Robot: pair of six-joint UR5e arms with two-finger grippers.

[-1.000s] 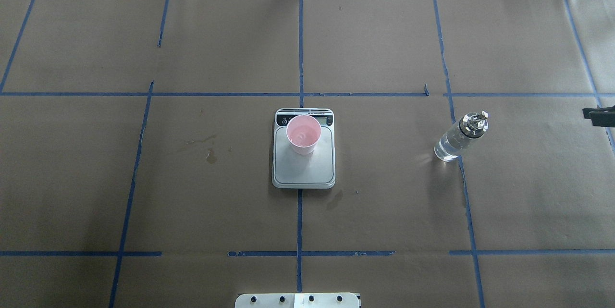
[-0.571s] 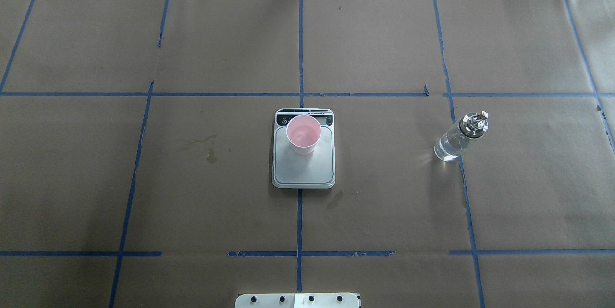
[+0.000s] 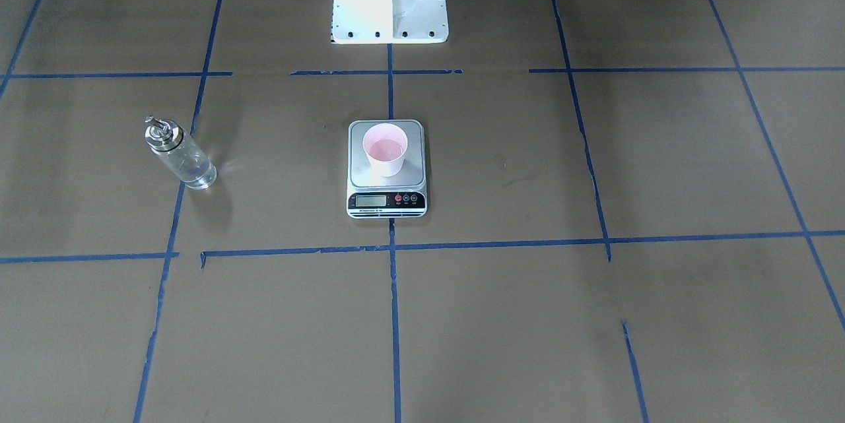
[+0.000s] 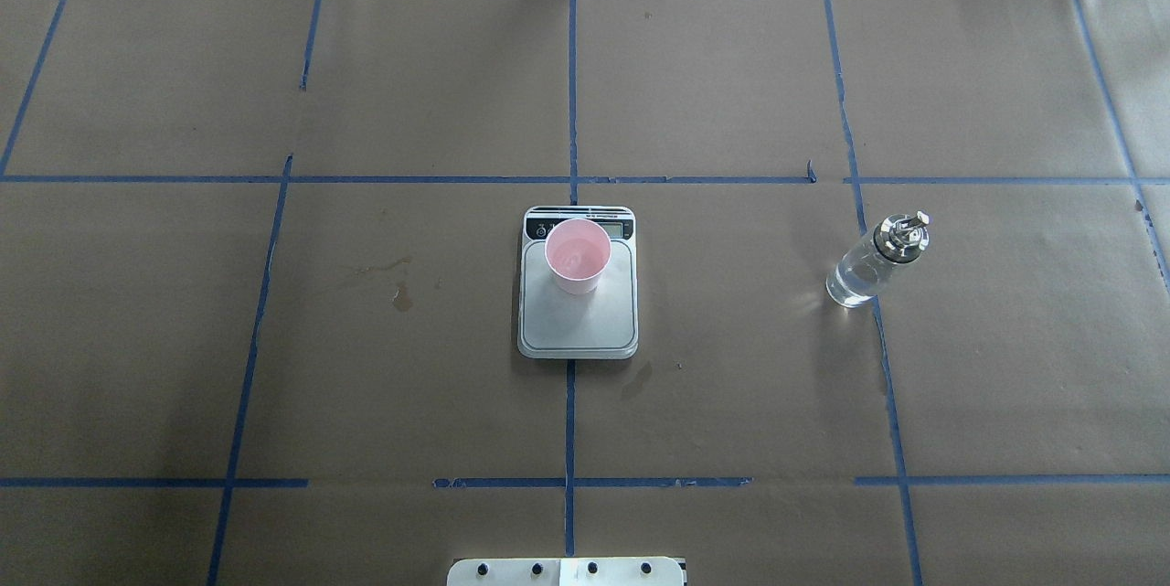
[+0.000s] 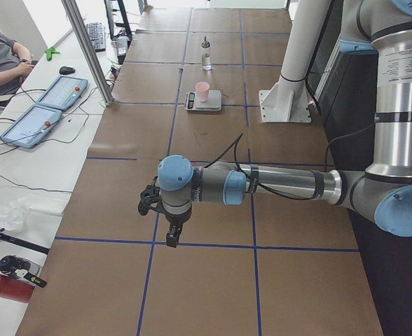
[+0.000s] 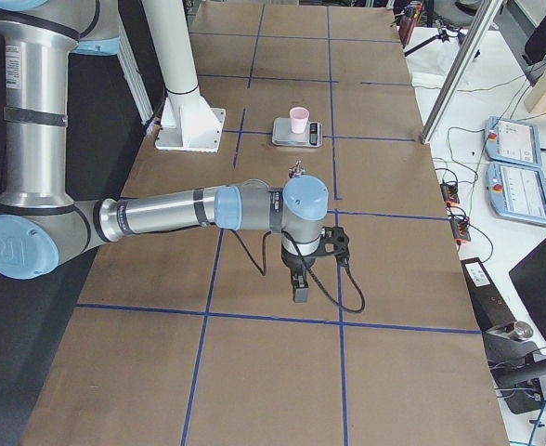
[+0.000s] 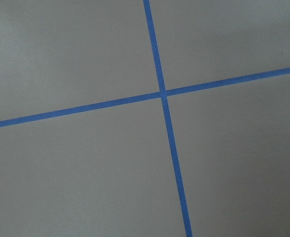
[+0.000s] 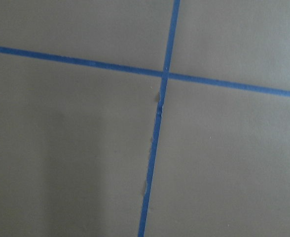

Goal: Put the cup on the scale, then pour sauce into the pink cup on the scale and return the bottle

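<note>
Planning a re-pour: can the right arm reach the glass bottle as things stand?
Likely yes. The glass bottle stands upright, alone on the robot's right side; the right gripper hangs farther out, nothing between them.

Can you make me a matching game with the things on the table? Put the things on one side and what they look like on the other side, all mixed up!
Things:
1. cup
2. scale
3. bottle
4. tape

Looks:
a. clear, with a silver cap
b. blue, in long lines on the brown paper
c. pink, standing on the silver platform
d. flat, with a small display and buttons

Pairs: 1-c, 2-d, 3-a, 4-b.
</note>
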